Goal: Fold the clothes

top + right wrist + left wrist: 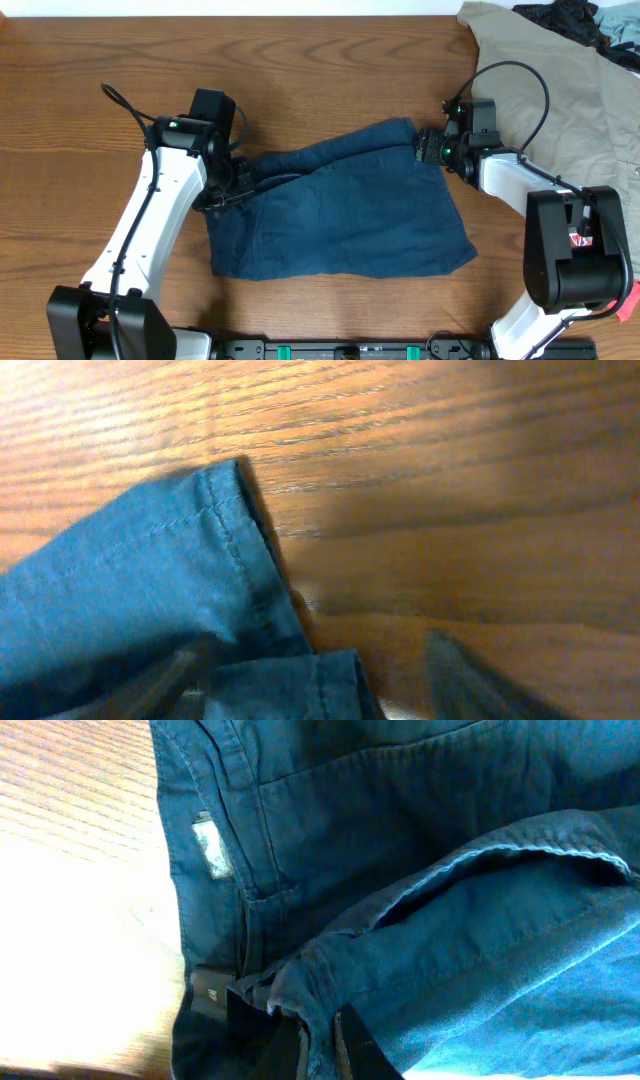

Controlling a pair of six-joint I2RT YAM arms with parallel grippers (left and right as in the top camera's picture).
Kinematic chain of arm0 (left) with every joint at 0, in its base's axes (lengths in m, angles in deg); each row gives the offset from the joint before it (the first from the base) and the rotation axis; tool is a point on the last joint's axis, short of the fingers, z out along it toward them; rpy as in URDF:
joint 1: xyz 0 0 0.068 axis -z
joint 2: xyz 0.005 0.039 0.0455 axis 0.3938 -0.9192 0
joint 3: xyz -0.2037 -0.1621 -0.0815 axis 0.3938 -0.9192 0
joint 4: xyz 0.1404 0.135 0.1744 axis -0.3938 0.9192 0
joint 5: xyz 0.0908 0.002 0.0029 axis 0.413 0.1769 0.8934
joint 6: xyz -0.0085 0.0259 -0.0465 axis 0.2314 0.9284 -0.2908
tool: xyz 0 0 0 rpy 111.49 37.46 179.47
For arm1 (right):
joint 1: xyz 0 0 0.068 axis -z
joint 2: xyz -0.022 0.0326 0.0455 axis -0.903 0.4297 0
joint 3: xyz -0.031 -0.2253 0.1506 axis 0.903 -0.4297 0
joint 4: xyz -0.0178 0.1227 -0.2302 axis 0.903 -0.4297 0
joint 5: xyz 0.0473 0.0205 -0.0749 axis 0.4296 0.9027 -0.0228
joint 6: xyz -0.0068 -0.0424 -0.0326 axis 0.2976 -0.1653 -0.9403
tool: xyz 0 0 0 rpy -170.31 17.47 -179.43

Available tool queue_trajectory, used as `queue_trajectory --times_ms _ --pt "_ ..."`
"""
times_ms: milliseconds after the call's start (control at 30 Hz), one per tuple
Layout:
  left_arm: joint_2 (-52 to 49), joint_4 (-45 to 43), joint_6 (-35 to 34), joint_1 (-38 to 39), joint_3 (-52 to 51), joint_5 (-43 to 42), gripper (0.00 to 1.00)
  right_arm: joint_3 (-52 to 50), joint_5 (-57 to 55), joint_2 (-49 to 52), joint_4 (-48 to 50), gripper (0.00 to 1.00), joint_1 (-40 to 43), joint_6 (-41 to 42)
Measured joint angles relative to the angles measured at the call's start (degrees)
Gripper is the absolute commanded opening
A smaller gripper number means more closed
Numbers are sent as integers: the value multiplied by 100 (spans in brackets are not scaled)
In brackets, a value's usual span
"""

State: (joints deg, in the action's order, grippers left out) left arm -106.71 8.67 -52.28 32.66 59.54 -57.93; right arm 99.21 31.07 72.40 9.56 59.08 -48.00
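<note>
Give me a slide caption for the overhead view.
Overhead: left gripper and right gripper at opposite ends of bunched navy shorts on a wooden table; beige garment at right.

The white left arm [150,225] slants up to the left edge of the shorts [340,215], where the left gripper [228,188] is raised, its fingers [360,1055] pinched on a fold of the fabric. The right arm [520,175] bends in from the shorts' right side, the right gripper [425,146] at their upper right corner, its fingers [465,678] spread apart on either side of the hem.
</note>
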Motion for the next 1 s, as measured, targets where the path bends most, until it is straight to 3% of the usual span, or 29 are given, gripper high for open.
queue_trajectory --times_ms 67,200,267,567,833,1000 --pt "0 0 2 0 0 -2 6 0 24 37 9 30 0 26" --pt "0 -2 2 0 2 -20 6 -2 109 81 0 17 2 79" --pt "0 0 2 0 0 -20 6 -2 164 83 -7 1 2 72" --pt "0 87 2 0 0 -22 6 -2 483 -96 -402 1 72 68" --pt "0 415 2 0 2 -37 6 529 601 -1794 -1904 1 232 -151" --pt "0 588 -149 0 2 -24 6 1121 654 -2636 -2221 1 229 -332"
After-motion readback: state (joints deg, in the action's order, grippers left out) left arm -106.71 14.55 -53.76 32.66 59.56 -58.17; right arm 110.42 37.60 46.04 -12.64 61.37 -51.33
